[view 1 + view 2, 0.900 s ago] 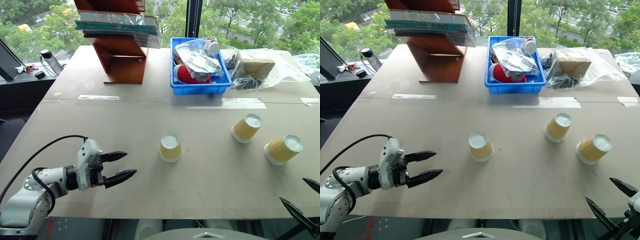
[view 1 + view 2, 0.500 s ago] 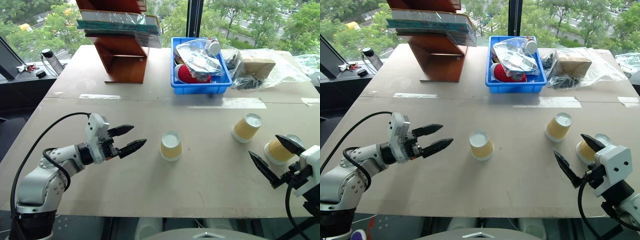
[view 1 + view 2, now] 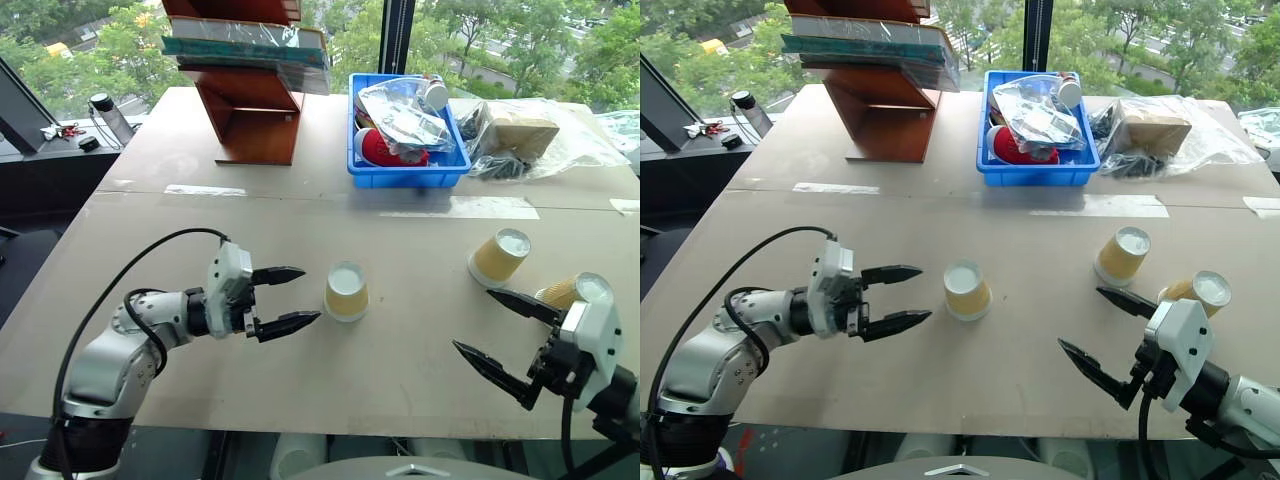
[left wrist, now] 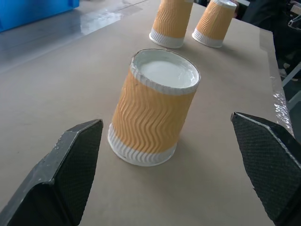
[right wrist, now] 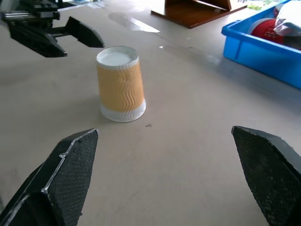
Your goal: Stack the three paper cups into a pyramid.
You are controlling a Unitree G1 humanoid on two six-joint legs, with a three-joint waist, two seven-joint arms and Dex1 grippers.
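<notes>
Probably a robot lab or office: a large brown-paper-covered table (image 3: 300,215) by tall windows (image 3: 90,40) overlooking trees, cluttered with a blue plastic bin (image 3: 405,170) and a wooden rack (image 3: 250,120).

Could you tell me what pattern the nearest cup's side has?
Wavy mustard-yellow ripples on the cup, clearest in the left wrist view.

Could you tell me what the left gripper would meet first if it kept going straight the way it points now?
Most likely the nearest paper cup: the open left gripper points across the table at it, and the left wrist view shows that cup centred between its fingers, standing upside down, apart from them.
</notes>
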